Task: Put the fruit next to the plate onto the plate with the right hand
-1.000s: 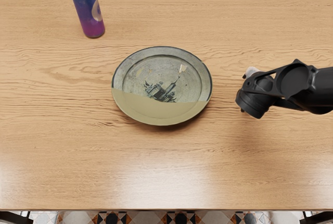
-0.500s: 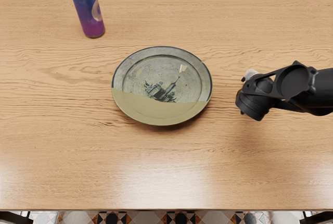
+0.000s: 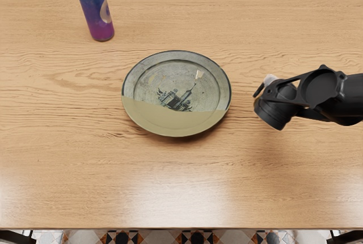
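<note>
A round dark plate [image 3: 176,92] with a painted centre and a tan lower part lies in the middle of the wooden table. My right hand [image 3: 276,105] comes in from the right edge and hovers just right of the plate, seen from its dark back. A small pale rounded bit [image 3: 270,78] peeks out at the hand's upper edge. It may be the fruit, but the rest is hidden under the hand. Whether the hand holds it cannot be seen. The left arm is out of view.
A purple drink can [image 3: 95,9] stands upright at the table's back left, well away from the plate. The table's front edge [image 3: 181,226] runs along the bottom of the view.
My right hand has crept a little to the left, toward the plate, and the pale bit has moved with it. Plate and can have not moved.
</note>
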Motion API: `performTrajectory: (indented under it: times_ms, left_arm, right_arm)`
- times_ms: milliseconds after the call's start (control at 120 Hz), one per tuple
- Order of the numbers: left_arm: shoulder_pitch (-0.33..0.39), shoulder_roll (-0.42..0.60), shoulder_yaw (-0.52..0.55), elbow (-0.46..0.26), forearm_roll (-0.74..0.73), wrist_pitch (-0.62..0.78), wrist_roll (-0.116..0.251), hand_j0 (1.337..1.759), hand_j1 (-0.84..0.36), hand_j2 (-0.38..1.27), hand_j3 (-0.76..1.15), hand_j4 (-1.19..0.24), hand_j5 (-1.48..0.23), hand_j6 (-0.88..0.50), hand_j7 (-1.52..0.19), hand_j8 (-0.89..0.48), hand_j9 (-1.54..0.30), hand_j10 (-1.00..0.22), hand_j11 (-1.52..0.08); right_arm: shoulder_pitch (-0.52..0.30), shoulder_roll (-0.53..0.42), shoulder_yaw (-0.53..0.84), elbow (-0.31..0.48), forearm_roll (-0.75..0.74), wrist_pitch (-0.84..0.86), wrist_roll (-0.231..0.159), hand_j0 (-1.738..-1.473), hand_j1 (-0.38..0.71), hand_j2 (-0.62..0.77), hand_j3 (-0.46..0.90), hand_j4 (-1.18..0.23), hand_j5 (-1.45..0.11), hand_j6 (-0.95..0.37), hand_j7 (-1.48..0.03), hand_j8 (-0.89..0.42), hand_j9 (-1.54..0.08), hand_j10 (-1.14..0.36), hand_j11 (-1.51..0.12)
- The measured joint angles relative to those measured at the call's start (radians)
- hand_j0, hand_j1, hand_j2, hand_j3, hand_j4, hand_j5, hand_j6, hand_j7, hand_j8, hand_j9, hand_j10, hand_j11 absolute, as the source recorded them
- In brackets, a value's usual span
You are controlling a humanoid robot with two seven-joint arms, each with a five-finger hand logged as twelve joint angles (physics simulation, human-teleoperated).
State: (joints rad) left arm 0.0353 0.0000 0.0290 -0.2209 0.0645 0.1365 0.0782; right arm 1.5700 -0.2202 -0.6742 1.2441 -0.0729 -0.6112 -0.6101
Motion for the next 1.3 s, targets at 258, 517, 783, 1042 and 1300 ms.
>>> performTrajectory:
  times_ms: [258, 517, 783, 1042, 1300]
  left_arm:
    - [0.000, 0.000, 0.000, 0.000, 0.000, 0.000, 0.000, 1.658, 0.35, 0.00, 0.00, 0.00, 0.00, 0.00, 0.00, 0.00, 0.00, 0.00, 0.00]
    - [0.000, 0.000, 0.000, 0.000, 0.000, 0.000, 0.000, 1.658, 0.35, 0.00, 0.00, 0.00, 0.00, 0.00, 0.00, 0.00, 0.00, 0.00, 0.00]
    - [0.000, 0.000, 0.000, 0.000, 0.000, 0.000, 0.000, 1.658, 0.35, 0.00, 0.00, 0.00, 0.00, 0.00, 0.00, 0.00, 0.00, 0.00, 0.00]
    - [0.000, 0.000, 0.000, 0.000, 0.000, 0.000, 0.000, 1.658, 0.35, 0.00, 0.00, 0.00, 0.00, 0.00, 0.00, 0.00, 0.00, 0.00, 0.00]
    - [-0.192, 0.000, 0.003, 0.001, 0.004, 0.006, -0.003, 1.658, 0.35, 0.00, 0.00, 0.00, 0.00, 0.00, 0.00, 0.00, 0.00, 0.00, 0.00]
  right_arm:
    - [-0.003, -0.018, 0.043, 0.001, 0.004, 0.003, 0.002, -1.647, 0.17, 0.12, 0.00, -0.76, -1.10, -0.43, -1.04, -0.38, -1.11, -0.57, -1.12]
    - [0.078, -0.066, 0.127, -0.015, 0.003, 0.003, 0.000, -1.651, 0.24, 0.26, 0.00, -0.82, -1.18, -0.36, -1.11, -0.34, -1.17, -0.74, -1.17]
    - [0.119, 0.106, 0.269, -0.068, 0.005, 0.005, 0.000, -1.653, 0.25, 0.34, 0.00, -0.82, -1.22, -0.37, -1.13, -0.33, -1.17, -0.82, -1.18]
    - [0.123, 0.176, 0.290, -0.109, -0.002, 0.003, 0.000, -1.656, 0.17, 0.35, 0.00, -0.68, -1.01, -0.33, -0.93, -0.33, -0.98, -0.69, -0.98]
    - [-0.204, -0.333, 0.968, 0.098, 0.029, 0.384, -0.001, -1.657, -0.19, 0.10, 0.00, -0.21, -0.30, -0.11, -0.28, -0.11, -0.29, -0.21, -0.30]
